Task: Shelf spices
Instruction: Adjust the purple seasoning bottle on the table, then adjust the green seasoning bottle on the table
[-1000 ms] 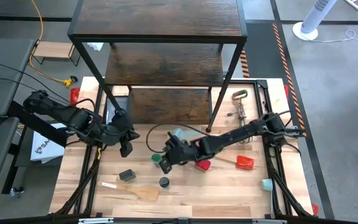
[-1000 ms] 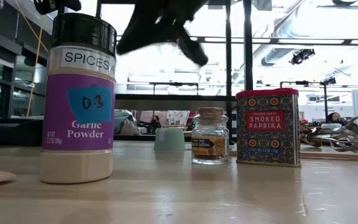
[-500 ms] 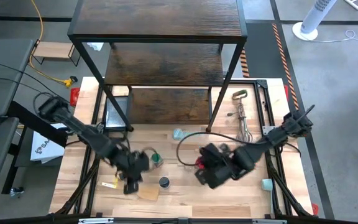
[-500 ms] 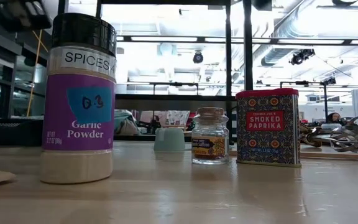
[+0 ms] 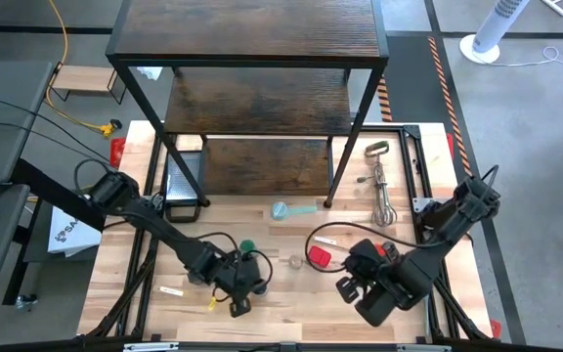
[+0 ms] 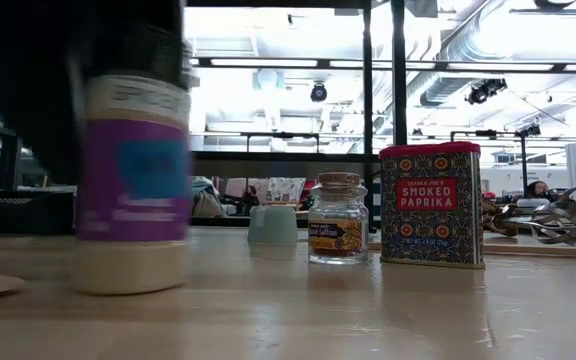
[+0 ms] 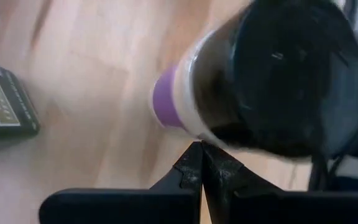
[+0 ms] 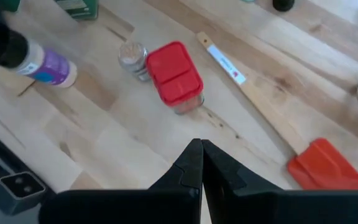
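Note:
The garlic powder jar (image 6: 133, 170), dark-lidded with a white and purple label, stands near the table's near edge. My left gripper (image 7: 201, 152) is shut right beside it and reads as a dark mass to its left in the low view. A flat dark tin (image 7: 5, 109) lies close by. The green-lidded jar (image 5: 246, 247), the tiny pale jar (image 5: 294, 261) and the red paprika tin (image 5: 318, 256) stand mid-table. My right gripper (image 8: 201, 152) hovers shut over the near right part of the table (image 5: 365, 293), touching nothing. The dark wood shelf (image 5: 252, 59) stands at the far side. My left gripper meets the garlic powder jar with its shut fingertips, at the jar's side just below the dark lid (image 7: 207, 134). It comes slanting down from the table's far left. The jar stands on its base on the table and shows blurred in the low view.
A red spatula (image 8: 322, 162) with a wooden handle lies right of the paprika tin. A wire whisk (image 5: 379, 191) and a pale teal scoop (image 5: 281, 209) lie in front of the shelf. Bare wood shows between the spices and the shelf's lowest board.
My left gripper has swung from in front of the shelf toward the near edge and come down beside the garlic powder jar, which has shifted slightly toward the table's right. My right gripper has drawn away from the green-lidded jar toward the near right.

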`<state>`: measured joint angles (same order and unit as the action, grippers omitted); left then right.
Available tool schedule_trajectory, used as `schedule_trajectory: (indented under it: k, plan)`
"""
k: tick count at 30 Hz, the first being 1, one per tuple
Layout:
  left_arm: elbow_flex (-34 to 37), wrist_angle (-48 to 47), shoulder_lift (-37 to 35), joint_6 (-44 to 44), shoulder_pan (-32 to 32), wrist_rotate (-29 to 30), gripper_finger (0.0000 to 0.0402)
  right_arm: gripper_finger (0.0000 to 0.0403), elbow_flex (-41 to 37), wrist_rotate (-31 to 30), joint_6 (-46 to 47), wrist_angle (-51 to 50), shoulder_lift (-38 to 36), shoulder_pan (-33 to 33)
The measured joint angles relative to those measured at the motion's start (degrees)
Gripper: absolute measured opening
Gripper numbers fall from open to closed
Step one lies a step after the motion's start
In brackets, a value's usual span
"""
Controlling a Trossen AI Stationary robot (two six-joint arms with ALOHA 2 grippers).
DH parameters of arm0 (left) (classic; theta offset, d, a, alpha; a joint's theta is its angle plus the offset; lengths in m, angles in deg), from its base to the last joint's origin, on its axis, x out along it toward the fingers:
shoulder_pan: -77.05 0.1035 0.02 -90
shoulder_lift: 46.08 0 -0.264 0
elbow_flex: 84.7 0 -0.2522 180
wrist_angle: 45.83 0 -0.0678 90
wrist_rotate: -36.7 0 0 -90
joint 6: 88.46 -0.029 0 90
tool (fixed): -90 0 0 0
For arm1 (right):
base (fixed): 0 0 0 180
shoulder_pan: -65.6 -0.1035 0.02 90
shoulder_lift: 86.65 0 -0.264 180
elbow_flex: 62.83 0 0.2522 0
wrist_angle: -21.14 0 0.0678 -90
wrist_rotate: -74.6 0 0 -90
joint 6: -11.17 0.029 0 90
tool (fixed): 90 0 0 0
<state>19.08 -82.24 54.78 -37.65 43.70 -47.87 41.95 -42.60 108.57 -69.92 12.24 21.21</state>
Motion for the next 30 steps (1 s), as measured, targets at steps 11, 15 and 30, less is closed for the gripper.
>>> schedule_trajectory:
  k: [11, 15, 30]
  plan:
    - [-0.02, 22.99, 3.5, -1.95, 5.56, 3.28, 0.0, 0.0, 0.0, -1.34, 5.45, -1.25, 0.0, -2.97]
    - [-0.02, 26.08, 3.31, -3.32, 8.32, 3.09, 0.0, 0.0, 0.0, -2.72, 6.1, -1.1, 0.04, -2.99]
    - [-0.07, 3.59, -19.96, -19.69, 19.11, 9.29, 0.0, 0.0, 0.0, -10.02, -11.84, 12.97, 0.07, 6.32]
